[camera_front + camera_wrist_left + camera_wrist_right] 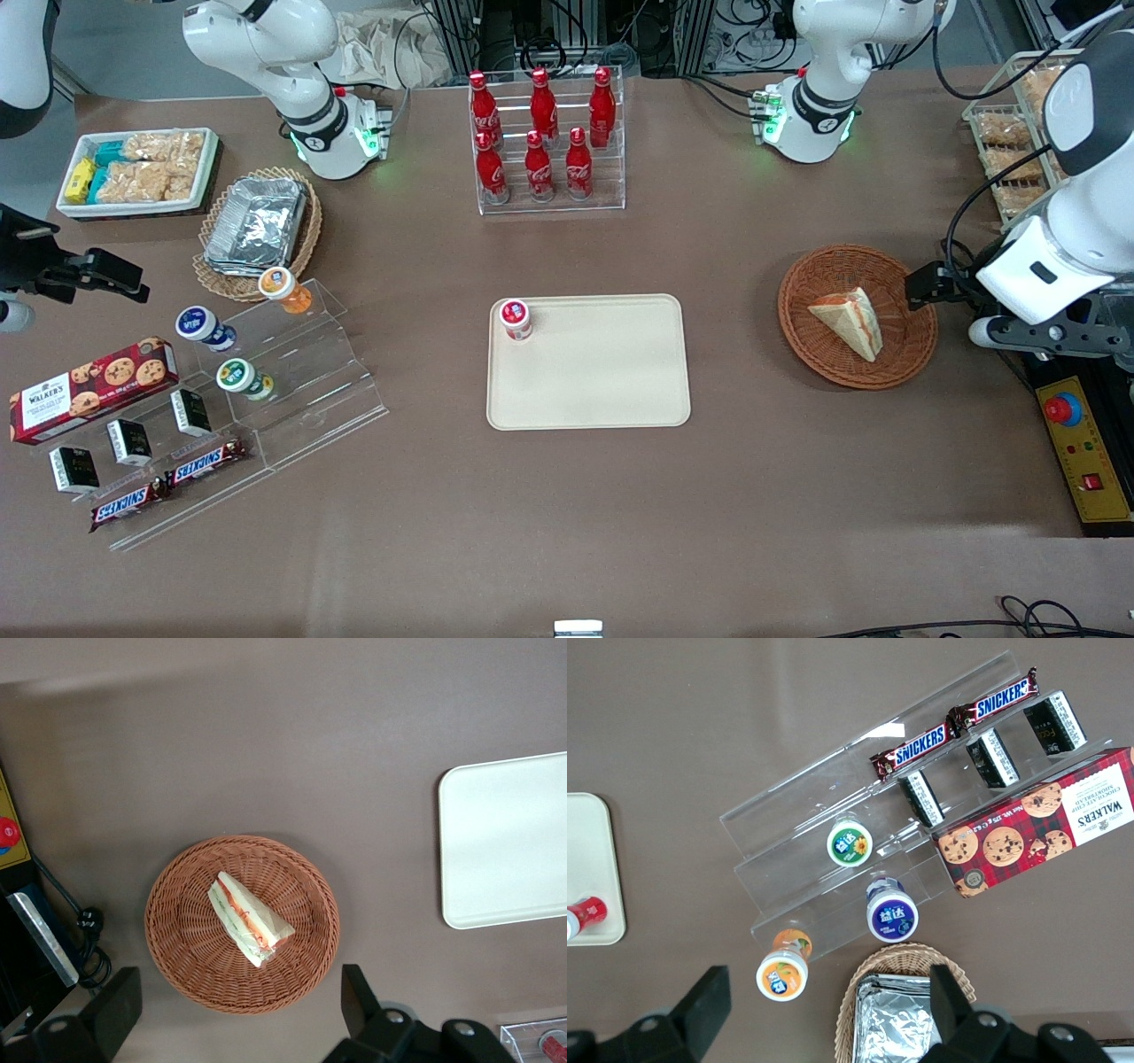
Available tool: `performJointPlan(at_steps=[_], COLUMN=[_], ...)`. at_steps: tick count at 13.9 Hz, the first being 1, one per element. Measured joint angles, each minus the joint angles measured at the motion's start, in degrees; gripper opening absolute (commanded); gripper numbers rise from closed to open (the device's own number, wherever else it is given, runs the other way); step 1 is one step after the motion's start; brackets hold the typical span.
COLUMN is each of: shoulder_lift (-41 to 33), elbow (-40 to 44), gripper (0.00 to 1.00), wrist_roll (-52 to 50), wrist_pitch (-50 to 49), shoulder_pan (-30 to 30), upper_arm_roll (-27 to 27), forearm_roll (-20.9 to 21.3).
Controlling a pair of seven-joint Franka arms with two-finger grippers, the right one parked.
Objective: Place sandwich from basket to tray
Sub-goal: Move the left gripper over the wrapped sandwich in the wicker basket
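Sandwich (849,321) lies in the reddish-brown basket (904,350), toward the working arm's end of my table. My gripper (237,1017) hovers above the basket, fingers wide apart and holding nothing. On the cream tray (602,381) nearby, a red-capped cup (516,319) occupies one corner, well apart from the basket.

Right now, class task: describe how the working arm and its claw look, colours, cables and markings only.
The working arm has glossy white shells with dark grey joints and black cables trailing alongside. Its claw has two black fingers on a black body.
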Motion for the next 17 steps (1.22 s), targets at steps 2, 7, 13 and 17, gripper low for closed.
performJointPlan(at_steps=[2,7,13,17], shoulder_lift=[0.0,0.0,-0.1,-1.7], elbow=[0.0,0.0,0.0,-0.3], gripper=[1.00,1.00,1.00,1.00], wrist_roll=[0.0,-1.6,-2.5,-3.7], wrist_pitch=[0.0,-0.3,-2.2,-2.2], shoulder_pan=[0.0,0.0,0.0,0.0], upper_arm_roll=[0.0,0.0,0.0,0.0], forearm_roll=[0.0,0.0,0.0,0.0])
